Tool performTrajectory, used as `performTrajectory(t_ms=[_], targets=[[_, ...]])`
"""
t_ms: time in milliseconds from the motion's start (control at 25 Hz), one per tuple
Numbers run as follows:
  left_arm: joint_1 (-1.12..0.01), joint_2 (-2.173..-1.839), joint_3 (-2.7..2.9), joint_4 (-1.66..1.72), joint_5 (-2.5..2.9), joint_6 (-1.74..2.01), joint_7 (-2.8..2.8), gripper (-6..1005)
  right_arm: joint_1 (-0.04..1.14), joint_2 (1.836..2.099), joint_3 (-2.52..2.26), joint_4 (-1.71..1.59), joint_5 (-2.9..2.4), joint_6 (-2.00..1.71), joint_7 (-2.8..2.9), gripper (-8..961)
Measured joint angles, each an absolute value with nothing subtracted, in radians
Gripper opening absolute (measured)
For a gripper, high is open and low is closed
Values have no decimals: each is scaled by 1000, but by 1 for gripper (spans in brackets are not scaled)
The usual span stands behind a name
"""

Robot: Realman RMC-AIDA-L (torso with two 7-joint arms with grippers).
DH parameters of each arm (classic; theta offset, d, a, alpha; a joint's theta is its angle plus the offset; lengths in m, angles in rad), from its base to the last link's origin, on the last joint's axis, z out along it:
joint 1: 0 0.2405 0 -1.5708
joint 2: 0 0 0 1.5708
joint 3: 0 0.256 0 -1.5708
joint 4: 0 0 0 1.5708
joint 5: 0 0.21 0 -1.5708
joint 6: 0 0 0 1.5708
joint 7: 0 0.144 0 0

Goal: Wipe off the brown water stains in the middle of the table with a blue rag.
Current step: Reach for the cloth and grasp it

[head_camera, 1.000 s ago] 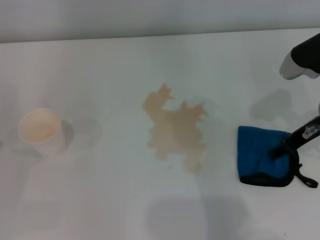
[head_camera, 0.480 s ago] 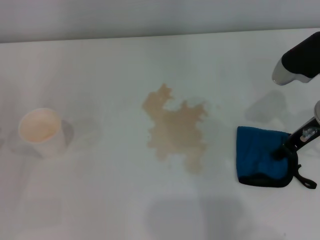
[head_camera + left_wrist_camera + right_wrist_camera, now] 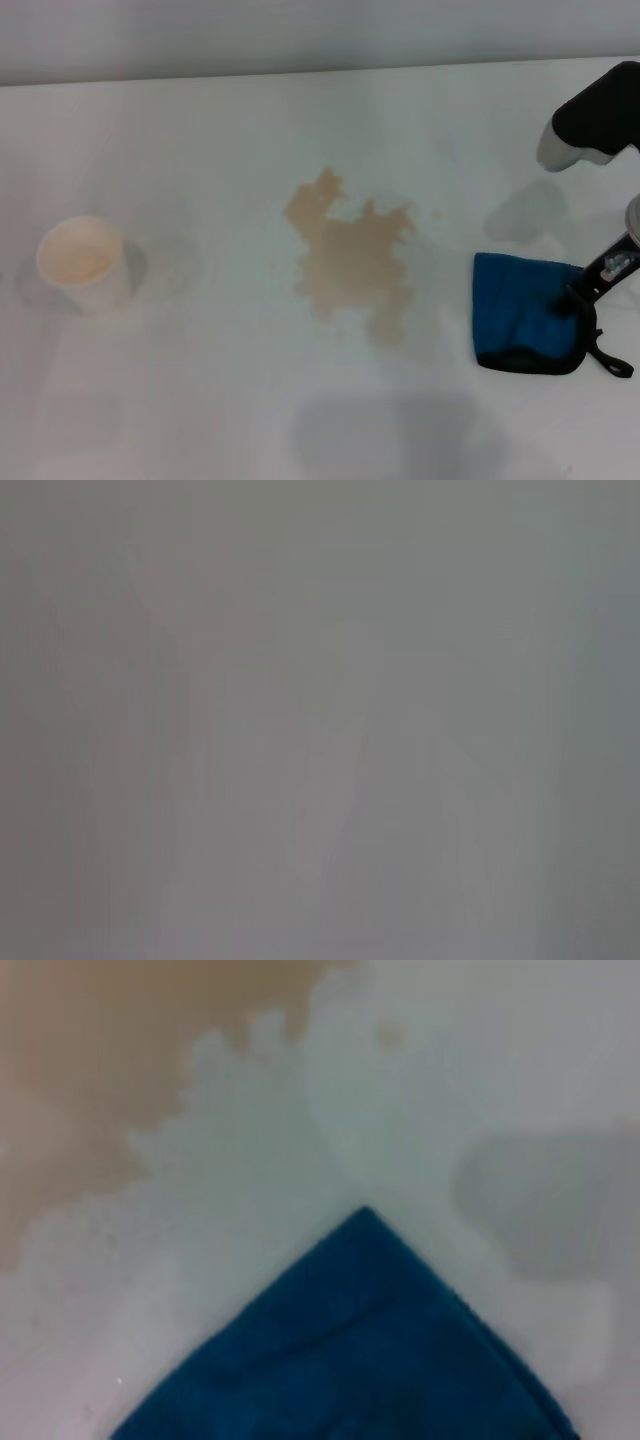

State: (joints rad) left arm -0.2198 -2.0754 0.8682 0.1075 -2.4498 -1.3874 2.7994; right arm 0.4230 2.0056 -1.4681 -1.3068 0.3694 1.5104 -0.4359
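Touching the blue rag point(image 3: 525, 312), right end effector point(image 3: 572, 300); no writing visible.

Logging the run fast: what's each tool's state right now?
Left tool: not in view.
Right tool: at the right edge of the folded bright-blue rag on the white table; open or shut cannot be told.

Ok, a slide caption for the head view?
Right gripper at the blue rag's right edge, brown water stains unwiped mid-table; paper cup at left.
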Motion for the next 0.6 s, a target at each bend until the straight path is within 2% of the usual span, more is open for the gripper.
performTrajectory(t_ms=[600], targets=[[-224, -2075, 868, 109, -2462, -1376, 2799, 892, 456, 2010, -1491, -1249, 346, 1503, -431, 482]])
